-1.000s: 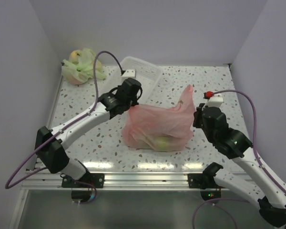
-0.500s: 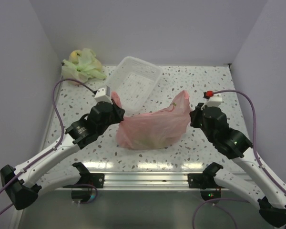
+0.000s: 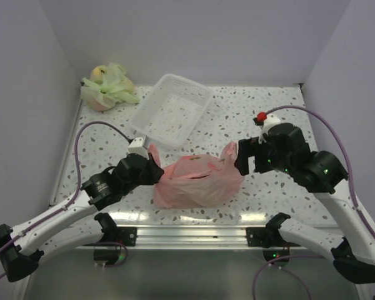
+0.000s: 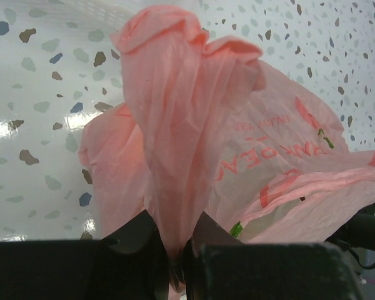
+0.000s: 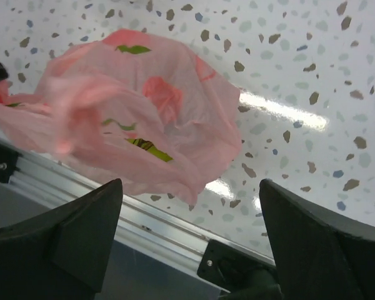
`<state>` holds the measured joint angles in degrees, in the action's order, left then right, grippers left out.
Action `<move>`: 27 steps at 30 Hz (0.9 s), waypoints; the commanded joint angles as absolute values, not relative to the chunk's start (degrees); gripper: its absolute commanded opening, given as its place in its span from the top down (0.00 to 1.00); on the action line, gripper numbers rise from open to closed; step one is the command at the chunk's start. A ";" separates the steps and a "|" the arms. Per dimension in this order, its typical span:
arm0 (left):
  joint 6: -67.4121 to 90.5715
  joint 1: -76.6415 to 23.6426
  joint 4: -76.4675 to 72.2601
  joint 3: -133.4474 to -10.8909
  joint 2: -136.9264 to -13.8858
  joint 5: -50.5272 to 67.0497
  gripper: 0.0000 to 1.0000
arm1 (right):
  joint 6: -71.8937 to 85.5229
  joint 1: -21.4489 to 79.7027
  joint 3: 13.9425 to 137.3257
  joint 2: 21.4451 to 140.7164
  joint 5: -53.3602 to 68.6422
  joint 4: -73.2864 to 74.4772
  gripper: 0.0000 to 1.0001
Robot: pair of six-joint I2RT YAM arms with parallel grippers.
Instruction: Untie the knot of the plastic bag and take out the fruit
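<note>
While the plastic bag (image 3: 197, 182) lay slumped near the front edge of the table (image 3: 275, 106), its long axis ran left to right. The left gripper (image 3: 152, 169) was clamped on its left handle end; the right gripper (image 3: 240, 156) stood wide apart beside its right end.

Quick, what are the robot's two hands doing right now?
Left gripper: jaws closed, pinching the crinkled thin pink plastic bag.
Right gripper: jaws open, holding nothing.

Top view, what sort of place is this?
Probably a lab robot cell: plain walls box in a speckled table, and a left arm and right arm are bolted to a metal rail at its near edge.
</note>
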<state>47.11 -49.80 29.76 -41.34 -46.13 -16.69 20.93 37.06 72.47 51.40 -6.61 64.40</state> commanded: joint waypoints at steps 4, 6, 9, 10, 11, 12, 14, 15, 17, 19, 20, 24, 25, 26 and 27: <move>43.16 -50.54 30.41 -44.56 -47.02 -15.29 0.83 | 5.12 37.00 98.48 66.41 -1.68 71.98 0.03; 42.80 -50.62 30.58 -45.09 -47.20 -15.99 0.83 | 3.26 37.35 101.76 69.85 -0.18 72.07 0.03; 42.72 -50.62 30.94 -45.35 -46.93 -16.08 0.83 | 1.76 38.76 103.19 75.05 6.75 69.70 0.04; 42.71 -50.62 30.94 -45.26 -46.76 -16.00 0.83 | 1.58 39.46 101.88 76.02 7.46 68.91 0.04; 42.63 -50.62 30.85 -45.18 -46.50 -15.91 0.83 | 1.67 41.55 101.08 78.11 6.86 67.51 0.04; 42.63 -50.62 31.02 -45.09 -46.41 -15.91 0.82 | 1.58 42.88 100.38 79.09 6.33 66.89 0.04; 42.63 -50.54 31.55 -44.74 -45.97 -15.82 0.81 | 1.32 46.99 97.31 81.55 5.54 64.18 0.04; 42.71 -50.62 31.73 -44.65 -45.88 -15.82 0.81 | 1.32 48.15 96.08 82.43 5.45 63.03 0.03; 42.71 -50.62 31.99 -43.95 -45.00 -15.65 0.81 | 1.84 50.96 91.86 84.62 5.19 59.35 0.03; 42.89 -50.62 32.08 -43.51 -44.21 -15.64 0.81 | 2.72 52.11 87.55 85.78 4.14 56.79 0.04; 42.89 -50.54 32.08 -43.24 -43.95 -15.38 0.81 | 3.07 52.73 86.06 86.30 3.70 54.17 0.04; 43.59 -50.62 32.69 -42.37 -42.72 -14.86 0.80 | 3.78 52.73 79.03 88.50 1.32 48.61 0.06; 43.68 -50.54 32.70 -42.10 -42.19 -14.51 0.80 | 4.04 52.82 77.10 88.77 0.88 47.91 0.10; 43.94 -50.62 32.70 -41.49 -42.01 -13.89 0.80 | 4.22 52.74 76.21 89.03 0.53 46.77 0.14; 44.12 -50.54 32.61 -41.14 -41.75 -13.45 0.80 | 4.39 52.82 74.46 89.21 0.09 45.97 0.18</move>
<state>43.90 -50.33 32.29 -42.24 -42.78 -15.03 3.86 52.93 77.06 89.27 2.42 52.05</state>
